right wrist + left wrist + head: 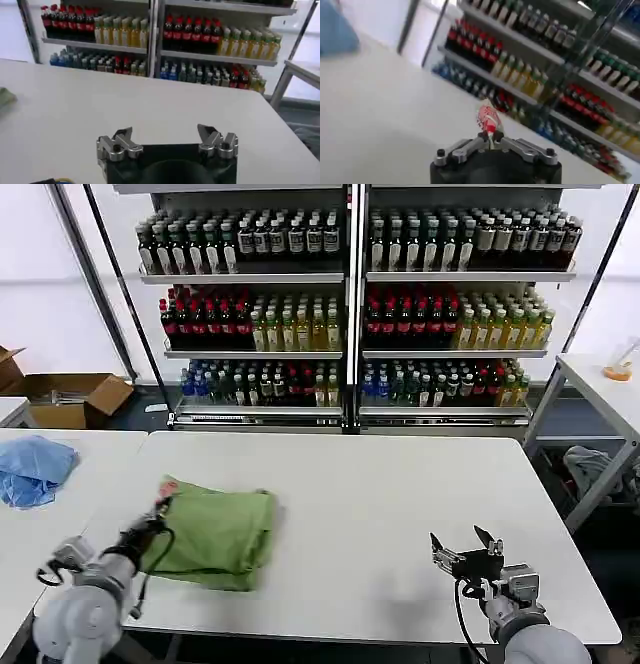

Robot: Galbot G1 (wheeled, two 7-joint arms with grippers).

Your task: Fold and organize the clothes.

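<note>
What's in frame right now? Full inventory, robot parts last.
shirt: 1, light green, folded on the white table, toward its left side
table: 1, white, in front of the robot
blue cloth: 1, light blue, bunched on the side table at left
side table: 1, white, left of the main table
cardboard box: 1, brown, open, on the floor at far left
shelves: 1 rack, rows of red, yellow, dark and green bottles, behind the table
grey cloth: 1, grey, under the table at far right
left end effector: 1, black, shut on the shirt's left edge, red-and-white print showing between its fingers
right end effector: 1, black, open, above the table's right front, holding nothing
</note>
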